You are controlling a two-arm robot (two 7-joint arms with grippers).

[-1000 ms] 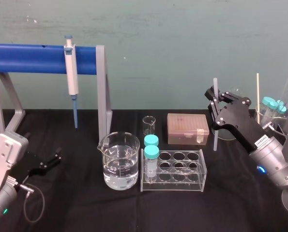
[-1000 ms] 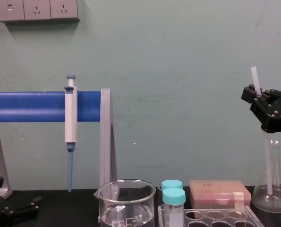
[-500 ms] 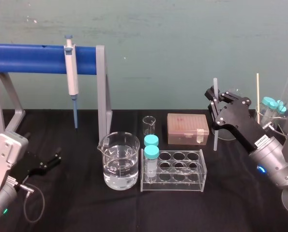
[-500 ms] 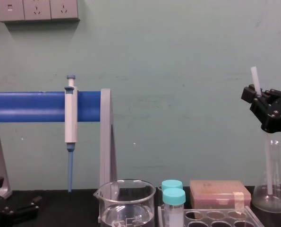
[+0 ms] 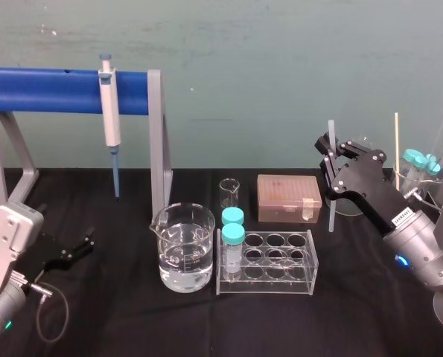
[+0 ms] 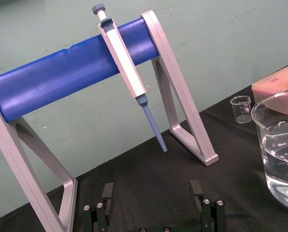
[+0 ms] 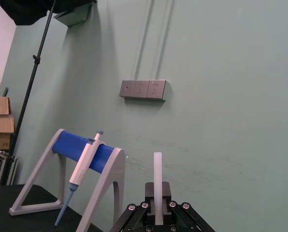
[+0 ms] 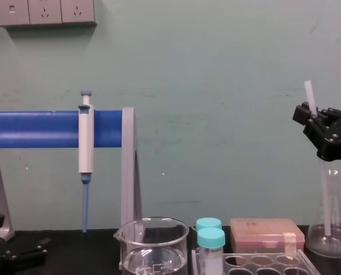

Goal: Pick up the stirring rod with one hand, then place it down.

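The stirring rod (image 5: 330, 212) is a thin translucent white rod standing upright at the right of the table. My right gripper (image 5: 330, 160) is shut on its upper part, and a short end sticks out above the fingers (image 8: 309, 91). In the right wrist view the rod (image 7: 157, 176) rises straight up from between the fingertips of the right gripper (image 7: 157, 212). Its lower end hangs near a glass flask (image 8: 332, 232); I cannot tell whether it touches the table. My left gripper (image 6: 151, 191) rests open and holding nothing at the table's left (image 5: 83, 245).
A beaker of water (image 5: 184, 256) and a clear tube rack (image 5: 281, 260) with two teal-capped tubes stand mid-table. Behind them are a small beaker (image 5: 229, 192) and a pink box (image 5: 288, 197). A pipette (image 5: 111, 111) hangs on the blue stand (image 5: 50, 89). More capped tubes (image 5: 418, 167) stand at the far right.
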